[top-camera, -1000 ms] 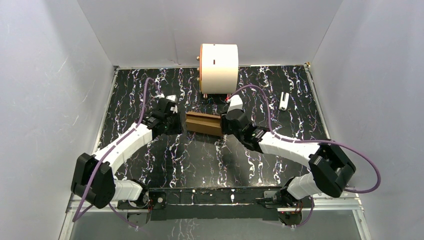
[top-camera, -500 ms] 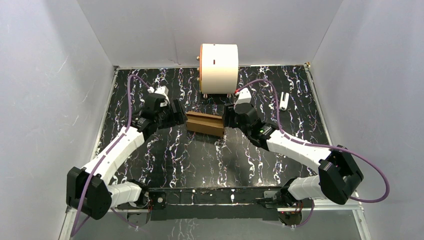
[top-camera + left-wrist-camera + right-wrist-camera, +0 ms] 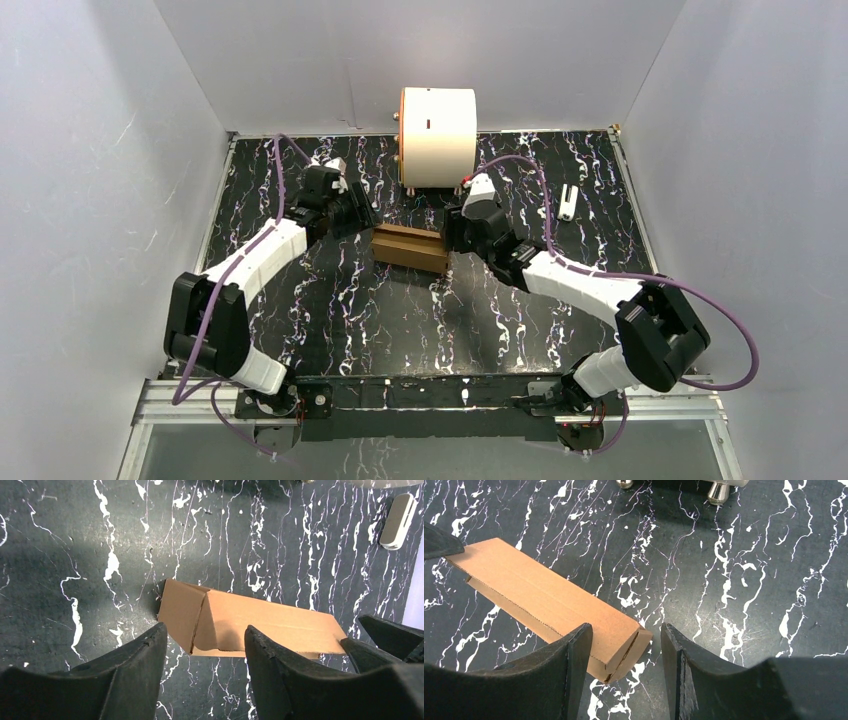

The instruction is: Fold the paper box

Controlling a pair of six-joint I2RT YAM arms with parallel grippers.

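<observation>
Brown paper box (image 3: 410,248) lies as a long flat carton on the black marbled table (image 3: 330,310), between both arms. The left gripper (image 3: 204,630) has jaws spread, one box end just ahead of its gap, not clamped. The right gripper (image 3: 625,628) is spread too, with the other end in its gap, unpinched. A white cylinder (image 3: 438,135) stands beyond both.
</observation>
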